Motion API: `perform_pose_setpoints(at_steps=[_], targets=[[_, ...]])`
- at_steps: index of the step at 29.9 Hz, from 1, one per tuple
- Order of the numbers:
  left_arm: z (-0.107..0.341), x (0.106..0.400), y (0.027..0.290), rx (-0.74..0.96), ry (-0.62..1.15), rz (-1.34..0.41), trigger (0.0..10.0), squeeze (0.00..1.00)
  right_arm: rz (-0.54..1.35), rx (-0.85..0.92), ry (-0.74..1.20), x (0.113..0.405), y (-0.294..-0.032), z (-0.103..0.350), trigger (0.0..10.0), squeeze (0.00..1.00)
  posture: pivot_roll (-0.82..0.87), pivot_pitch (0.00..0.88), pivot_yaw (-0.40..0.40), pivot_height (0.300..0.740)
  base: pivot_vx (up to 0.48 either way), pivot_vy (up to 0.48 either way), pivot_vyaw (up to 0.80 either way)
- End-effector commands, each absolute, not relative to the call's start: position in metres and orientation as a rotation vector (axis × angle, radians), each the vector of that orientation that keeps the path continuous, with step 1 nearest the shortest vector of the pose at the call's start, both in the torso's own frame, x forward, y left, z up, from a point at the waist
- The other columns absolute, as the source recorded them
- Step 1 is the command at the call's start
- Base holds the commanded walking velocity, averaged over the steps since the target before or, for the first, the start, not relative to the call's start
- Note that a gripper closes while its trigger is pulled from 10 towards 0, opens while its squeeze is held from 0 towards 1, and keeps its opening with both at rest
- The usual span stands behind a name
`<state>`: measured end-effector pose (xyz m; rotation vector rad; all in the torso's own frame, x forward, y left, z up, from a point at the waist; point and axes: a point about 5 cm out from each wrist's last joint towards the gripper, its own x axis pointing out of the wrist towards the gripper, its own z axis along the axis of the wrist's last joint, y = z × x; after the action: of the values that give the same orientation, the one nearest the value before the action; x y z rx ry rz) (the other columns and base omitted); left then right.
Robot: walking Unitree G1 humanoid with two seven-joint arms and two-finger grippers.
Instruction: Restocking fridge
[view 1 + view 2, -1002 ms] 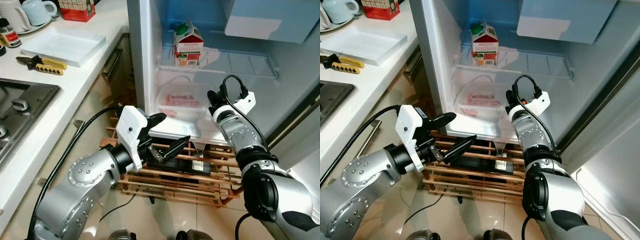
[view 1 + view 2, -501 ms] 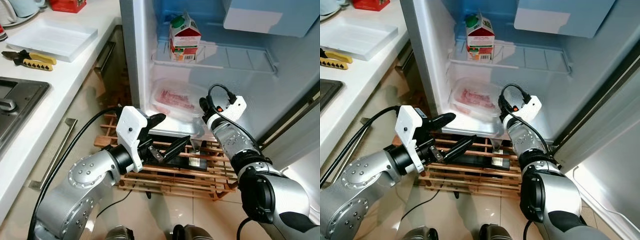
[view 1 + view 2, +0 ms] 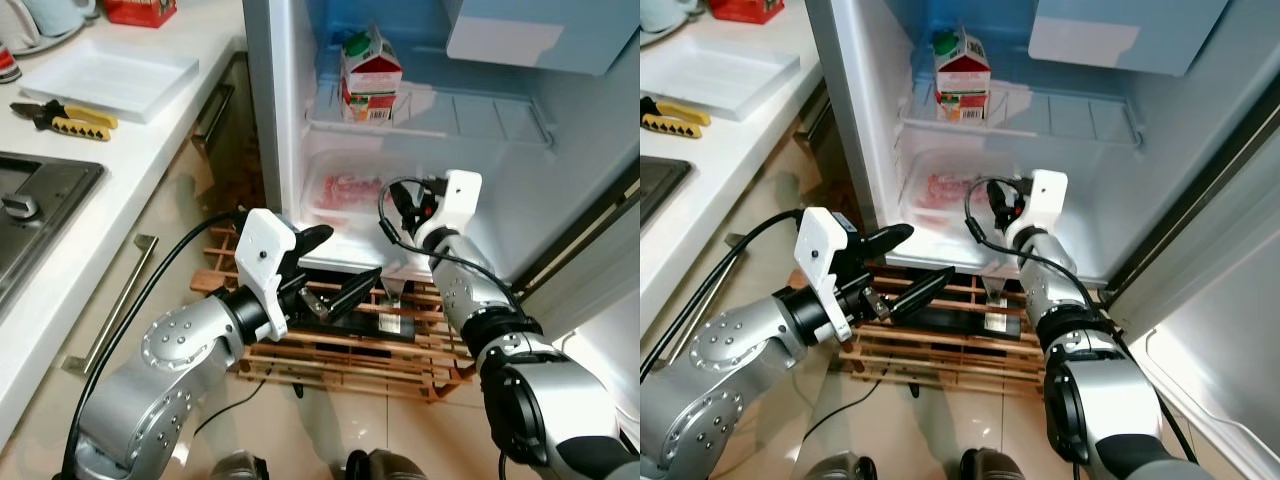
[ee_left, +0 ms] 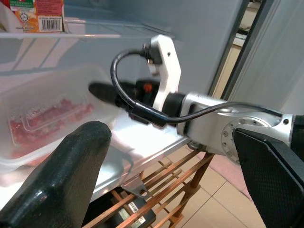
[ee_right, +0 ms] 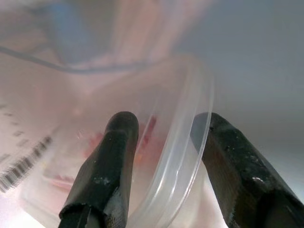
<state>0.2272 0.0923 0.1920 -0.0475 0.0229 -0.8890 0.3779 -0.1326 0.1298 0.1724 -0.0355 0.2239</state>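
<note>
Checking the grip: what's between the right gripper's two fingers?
The rim of the clear meat tub sits between the right gripper's fingers, seen in the right wrist view.

No legible text or labels

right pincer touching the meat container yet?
Cannot tell. In the right wrist view the right pincer straddles the rim of the clear meat container, fingers open on either side, but contact is not plainly visible.
</note>
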Motion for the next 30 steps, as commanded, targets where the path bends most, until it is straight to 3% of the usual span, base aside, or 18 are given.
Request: perform_pose_setpoints(at_steps=[1,8,14,22,30], targets=[[0.188,0.229,0.094,-0.055,0.036,-0.860,10.0,0.00,0.223,0.112,-0.125,0.375,-0.133,0.137,10.0,0.00,0.03,0.079,-0.029,0.740,0.000,0.000,0.00],[0.180,0.239,0.105,0.033,0.037,-0.730,10.0,0.00,0.221,0.077,-0.267,0.359,-0.135,0.148,10.0,0.00,0.02,0.063,-0.029,0.740,0.000,0.000,0.00],[0.171,0.253,0.111,0.075,0.060,-0.604,10.0,0.00,0.174,0.055,-0.094,0.350,-0.137,0.110,10.0,0.00,0.02,0.056,-0.015,0.740,0.000,0.000,0.00],[0.173,0.259,0.114,0.084,0.037,-0.568,10.0,0.00,0.124,0.118,-0.016,0.353,-0.136,0.105,10.0,0.00,0.03,0.061,-0.013,0.740,0.000,0.000,0.00],[0.176,0.253,0.120,0.066,0.022,-0.549,10.0,0.00,0.354,0.109,-0.180,0.335,-0.122,0.139,10.0,0.00,0.03,0.068,-0.019,0.740,0.000,0.000,0.00]])
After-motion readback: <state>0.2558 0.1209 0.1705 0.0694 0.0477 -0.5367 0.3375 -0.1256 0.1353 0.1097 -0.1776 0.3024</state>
